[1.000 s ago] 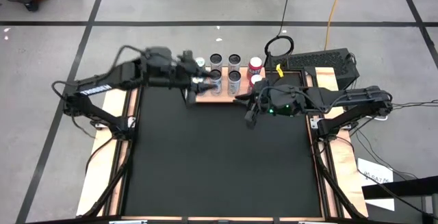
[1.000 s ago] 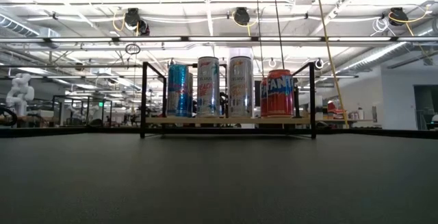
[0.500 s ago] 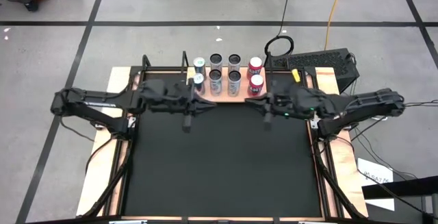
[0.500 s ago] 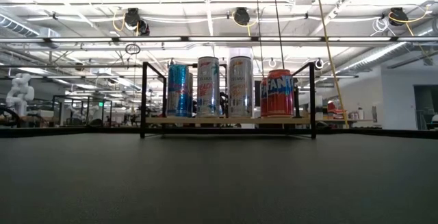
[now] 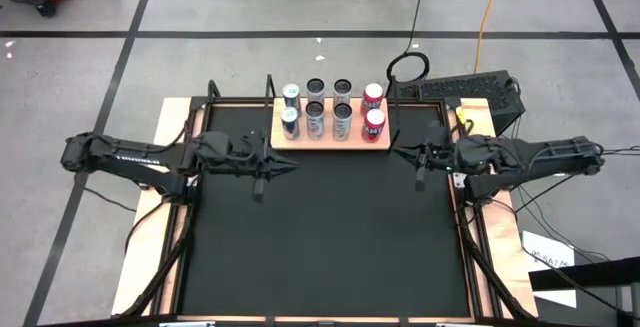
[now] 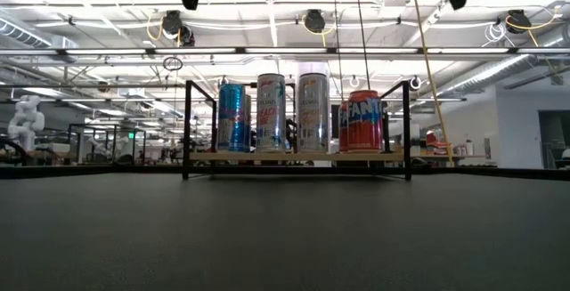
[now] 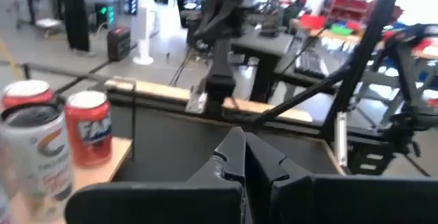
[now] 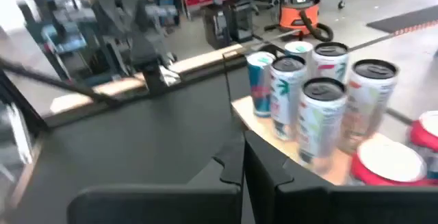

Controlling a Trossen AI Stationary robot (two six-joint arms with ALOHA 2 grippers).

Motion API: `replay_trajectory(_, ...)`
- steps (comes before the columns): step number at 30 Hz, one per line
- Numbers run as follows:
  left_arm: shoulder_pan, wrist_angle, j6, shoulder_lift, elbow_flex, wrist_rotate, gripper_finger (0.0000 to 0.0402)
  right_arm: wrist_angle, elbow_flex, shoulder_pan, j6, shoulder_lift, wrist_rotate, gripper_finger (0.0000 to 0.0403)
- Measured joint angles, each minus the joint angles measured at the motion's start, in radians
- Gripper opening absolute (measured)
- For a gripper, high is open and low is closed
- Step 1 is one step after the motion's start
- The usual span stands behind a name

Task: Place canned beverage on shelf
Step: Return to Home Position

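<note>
Black on black, the left gripper hangs over the mat with its two fingers pressed together, no gap between them and nothing held. We read the right gripper the same way: fingers closed flat against each other, empty. Both arms reach in nearly level from opposite sides of the mat. The two tips point at each other across it, well apart. In the low view we catch only the undersides of the grippers at the very top, higher than everything on the shelf.

That shelf sits just beyond the gap between the two tips, toward the mat's far edge, and neither gripper touches it. Each tip is near one front corner of the board. On it we count eight cans, upright, in two rows of four. The blue cans take the end nearest the left gripper, one behind the other. The white cans, four of them, fill the middle. The red cans stand at the end nearest the right gripper. Black rails rise at both ends of the board. Looking out past the left gripper's fingers we see the red pair and one white can off to the side. Past the right gripper's fingers we see the blue pair, the white ones and red tops, also off to the side.
</note>
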Motion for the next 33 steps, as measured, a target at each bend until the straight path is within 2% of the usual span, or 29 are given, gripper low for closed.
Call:
replay_trajectory(5,-0.026,0.021,0.084,-0.06,-0.043,-0.007,0.0001,-0.049,0.0,0.0,-0.086,-0.081,-0.025,0.0)
replay_trajectory(10,-0.026,0.055,0.104,-0.197,-0.175,-0.105,0.0001,-0.059,-0.006,0.001,-0.133,-0.159,-0.055,0.0)
replay_trajectory(14,-0.025,0.135,0.063,-0.32,-0.314,-0.147,0.0001,-0.027,-0.074,0.0,-0.145,-0.223,-0.07,0.0)
replay_trajectory(18,-0.024,0.099,0.055,-0.403,-0.397,-0.142,0.0001,0.05,-0.202,0.0,-0.122,-0.256,-0.12,0.0)
replay_trajectory(24,-0.025,0.044,0.141,-0.465,-0.403,-0.112,0.0001,0.242,-0.365,0.0,-0.108,-0.279,-0.149,0.0)
replay_trajectory(29,-0.025,0.052,0.254,-0.559,-0.411,-0.127,0.0001,0.223,-0.438,0.001,-0.127,-0.354,-0.184,0.0)
replay_trajectory(33,-0.025,0.049,0.233,-0.661,-0.476,-0.133,0.0001,0.241,-0.498,0.001,-0.125,-0.479,-0.183,0.0)
